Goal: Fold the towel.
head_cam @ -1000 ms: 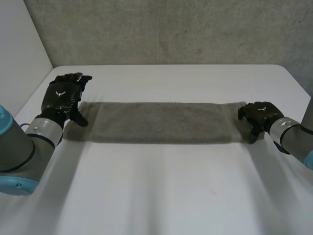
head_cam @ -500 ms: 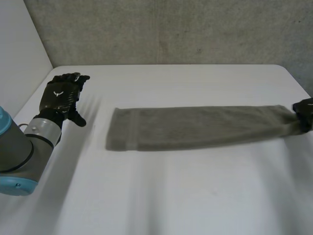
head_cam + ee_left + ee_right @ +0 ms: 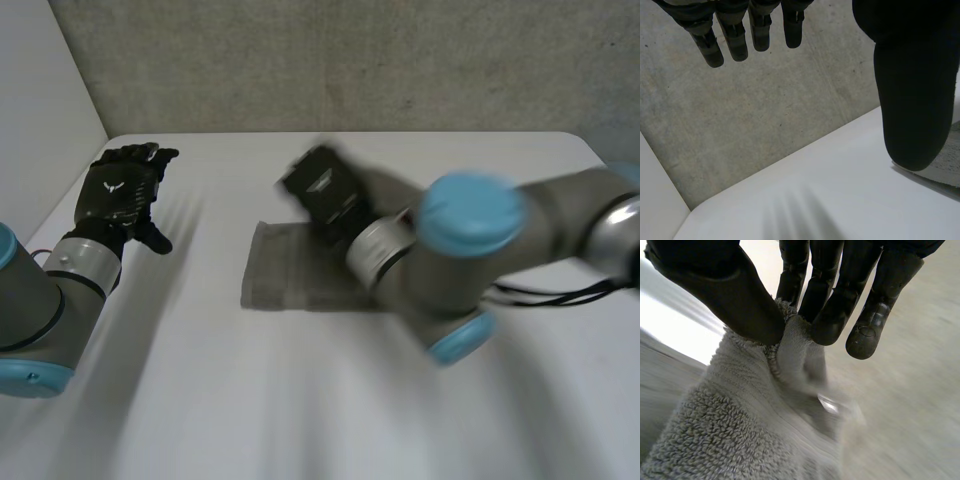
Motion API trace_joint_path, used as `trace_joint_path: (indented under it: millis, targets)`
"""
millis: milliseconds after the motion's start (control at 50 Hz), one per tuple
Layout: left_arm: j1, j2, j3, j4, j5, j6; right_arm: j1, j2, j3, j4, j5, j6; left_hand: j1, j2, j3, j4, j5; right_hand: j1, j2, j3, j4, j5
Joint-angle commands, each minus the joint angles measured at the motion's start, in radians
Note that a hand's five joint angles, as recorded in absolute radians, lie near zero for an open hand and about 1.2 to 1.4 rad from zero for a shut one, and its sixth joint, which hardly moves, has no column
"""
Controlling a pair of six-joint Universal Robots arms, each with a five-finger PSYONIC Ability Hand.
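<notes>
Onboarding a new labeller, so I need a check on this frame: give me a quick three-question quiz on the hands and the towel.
1. True or false: the left hand is gripping the towel.
2. The right hand is: A) open, clear of the towel; B) pinching the towel between thumb and fingers; C) curled shut on nothing.
3. Fill in: the towel's loose end lies on the white ___.
Key: 1 false; 2 B; 3 table.

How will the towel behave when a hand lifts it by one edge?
Probably floppy: the towel bunches into folds where the right hand pinches it. Its looped pile looks rough, so it likely grips well rather than slipping.
</notes>
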Motion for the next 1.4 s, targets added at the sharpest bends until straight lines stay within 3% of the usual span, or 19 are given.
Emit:
trace_joint_path:
  millis: [20,60,80,100,120,140,280,320,420,600,640,820,920,960,1160,1320,1400]
  targets:
    - [0.0,-0.004,0.001,0.001,0.0,0.0,0.102,0.178,-0.052,0.002,-0.024,-0.095,0.004,0.009,0.007,0.009,-0.027,0.076,0.079,0.05,0.061,0.065]
    - [0.0,-0.004,0.001,0.001,0.002,0.0,0.102,0.183,-0.057,0.002,-0.021,-0.098,0.004,0.009,0.007,0.009,-0.027,0.076,0.079,0.05,0.061,0.065]
    - [0.0,-0.006,0.003,0.002,0.002,0.0,0.101,0.182,-0.056,0.002,-0.018,-0.1,0.004,0.009,0.007,0.009,-0.027,-0.036,-0.033,-0.063,-0.052,-0.047]
    - [-0.002,-0.007,0.007,0.005,0.002,0.0,0.097,0.175,-0.045,0.004,-0.018,-0.098,0.004,0.009,0.007,0.009,-0.027,-0.817,-0.813,-0.843,-0.832,-0.827]
    - [-0.002,-0.007,0.007,0.005,0.002,0.0,0.097,0.175,-0.045,0.004,-0.018,-0.098,0.004,0.009,0.007,0.009,-0.027,-0.824,-0.821,-0.851,-0.839,-0.835]
    - [-0.005,-0.009,0.012,0.008,0.002,0.0,0.096,0.157,-0.033,0.004,-0.015,-0.094,0.004,0.009,0.007,0.009,-0.027,-1.146,-1.143,-1.172,-1.161,-1.157]
    - [-0.028,-0.006,0.035,0.022,0.003,0.0,0.082,-0.045,0.081,-0.003,-0.008,-0.031,0.004,0.009,0.007,0.009,-0.027,-1.146,-1.143,-1.172,-1.161,-1.157]
    - [-0.067,-0.006,0.053,0.024,0.003,0.0,0.035,-0.146,0.151,0.0,-0.005,0.047,0.004,0.009,0.007,0.009,-0.027,-1.146,-1.143,-1.172,-1.161,-1.157]
    - [-0.142,-0.009,0.072,0.025,0.003,0.0,-0.085,-0.239,0.263,0.051,-0.011,0.161,0.004,0.009,0.007,0.009,-0.027,-1.146,-1.143,-1.172,-1.161,-1.157]
    - [-0.238,-0.119,0.109,0.025,-0.006,0.009,-0.237,-0.243,0.402,0.142,-0.019,0.206,0.004,0.009,0.007,0.009,-0.027,-1.146,-1.143,-1.172,-1.161,-1.157]
    - [-0.271,-0.189,0.147,0.011,-0.011,0.012,-0.278,-0.239,0.446,0.139,-0.018,0.204,0.007,0.012,0.01,0.012,-0.024,-1.016,-1.013,-1.042,-1.031,-1.026]
    - [-0.276,-0.287,0.196,0.002,-0.035,0.012,-0.326,-0.142,0.446,0.137,0.005,0.196,0.007,0.012,0.01,0.012,-0.024,-0.613,-0.61,-0.639,-0.628,-0.624]
    - [-0.281,-0.282,0.198,0.001,-0.04,0.011,-0.352,-0.125,0.425,0.145,0.057,0.196,0.007,0.012,0.01,0.012,-0.024,-0.06,-0.057,-0.086,-0.075,-0.07]
    - [-0.281,-0.276,0.195,0.001,-0.041,0.011,-0.349,-0.125,0.415,0.142,0.062,0.198,0.007,0.012,0.01,0.012,-0.024,0.075,0.078,0.048,0.059,0.064]
    - [-0.272,-0.167,0.17,0.001,-0.046,0.006,-0.326,-0.138,0.308,0.131,0.082,0.207,0.007,0.012,0.01,0.012,-0.024,0.076,0.079,0.05,0.061,0.065]
    - [-0.215,-0.049,0.155,0.002,-0.08,0.003,-0.12,-0.111,0.109,0.102,0.044,0.187,0.004,0.009,0.007,0.009,-0.027,0.076,0.079,0.05,0.061,0.065]
    - [-0.183,0.002,0.147,0.004,-0.129,-0.001,0.026,0.003,0.02,0.019,-0.049,0.105,0.001,0.006,0.004,0.006,-0.03,0.076,0.079,0.05,0.061,0.065]
